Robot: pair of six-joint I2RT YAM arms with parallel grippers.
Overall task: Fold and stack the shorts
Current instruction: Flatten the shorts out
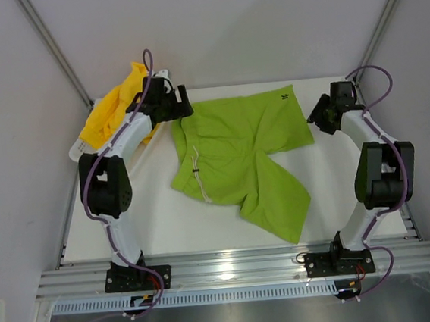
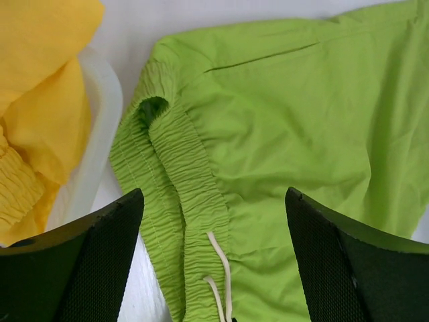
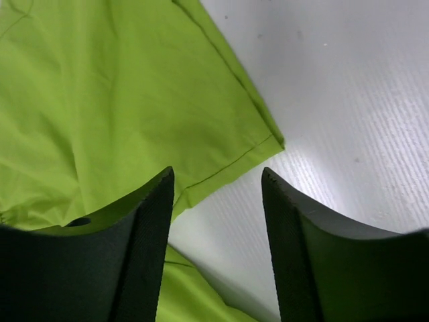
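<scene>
**Lying spread: lime green shorts [image 1: 237,155] on the tabletop [image 1: 129,222]**

Yellow shorts [image 1: 108,114] fill the white basket [image 1: 79,151], far left. Left claw [image 2: 213,201], spread wide, hangs over the elastic waistband [image 2: 188,174]. Right claw [image 3: 218,178], parted and empty, is over a leg-hem corner [image 3: 268,137].

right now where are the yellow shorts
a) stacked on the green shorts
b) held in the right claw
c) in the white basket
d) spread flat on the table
c, the yellow shorts lie bunched in the basket at the far left, beside the green shorts.
</scene>
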